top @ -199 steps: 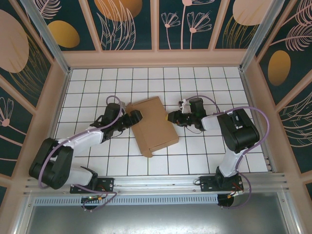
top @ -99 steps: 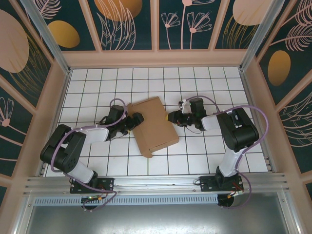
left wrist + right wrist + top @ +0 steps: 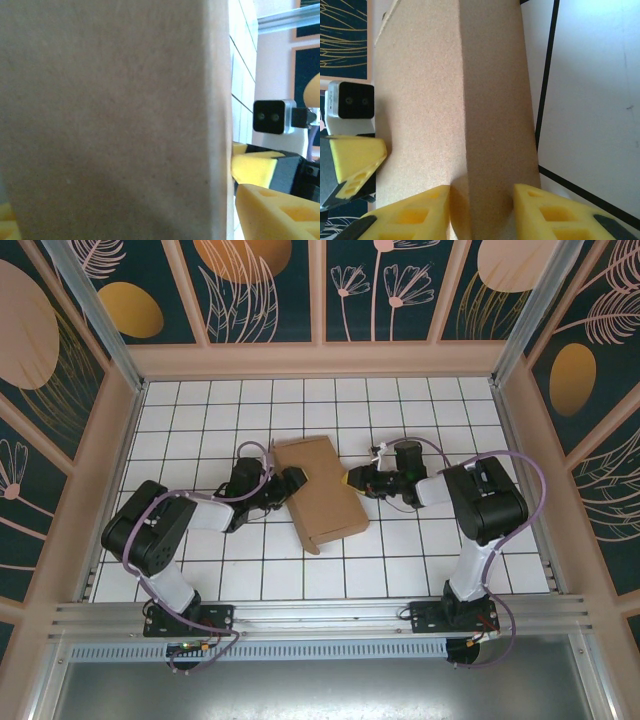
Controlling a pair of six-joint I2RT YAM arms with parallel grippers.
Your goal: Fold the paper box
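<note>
The flat brown cardboard box (image 3: pixel 322 490) lies central on the white tiled worktop (image 3: pixel 420 410). Your right hand (image 3: pixel 481 195) clamps its three-o'clock edge, likely steadying it. Your left hand (image 3: pixel 291 480) straddles the nine-o'clock edge; I cannot tell whether it grips.

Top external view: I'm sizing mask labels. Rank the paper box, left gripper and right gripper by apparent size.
1. paper box, clearly largest.
2. left gripper and right gripper look about equal; I would not rank them.
</note>
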